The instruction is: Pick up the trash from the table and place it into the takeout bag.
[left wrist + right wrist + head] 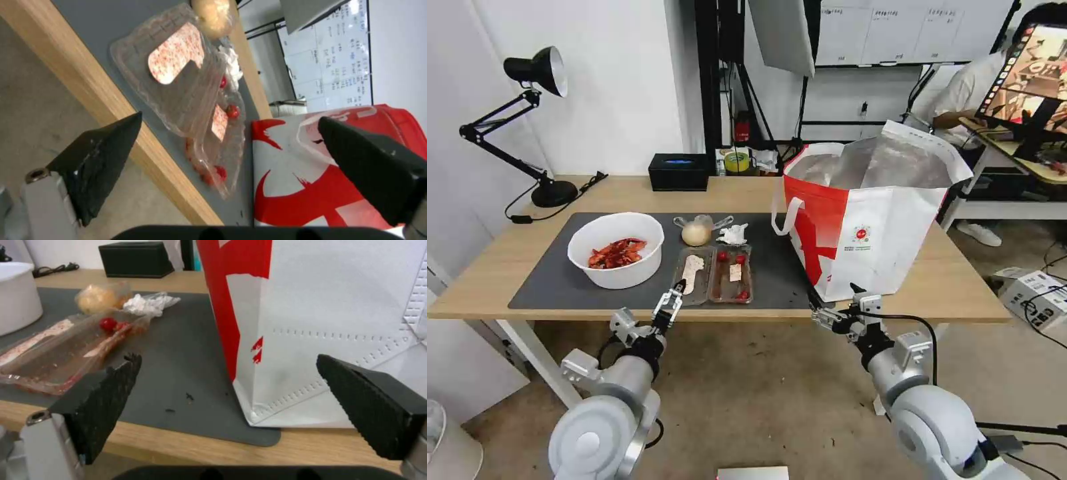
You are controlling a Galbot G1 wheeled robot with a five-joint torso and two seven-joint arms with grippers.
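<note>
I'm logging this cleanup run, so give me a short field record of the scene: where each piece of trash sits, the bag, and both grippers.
bowl of crayfish shells: on the mat, robot's left
plastic tray: near edge of the mat, beside the bowl
clear bag with lump: behind the tray
tissue: beside the clear bag
takeout bag: upright, mouth open, robot's right
left gripper: open, at the table edge before the tray
right gripper: open, at the bag's near corner

Left gripper [677, 291] low, jaws apart; right gripper [819, 313] low, jaws apart.
</note>
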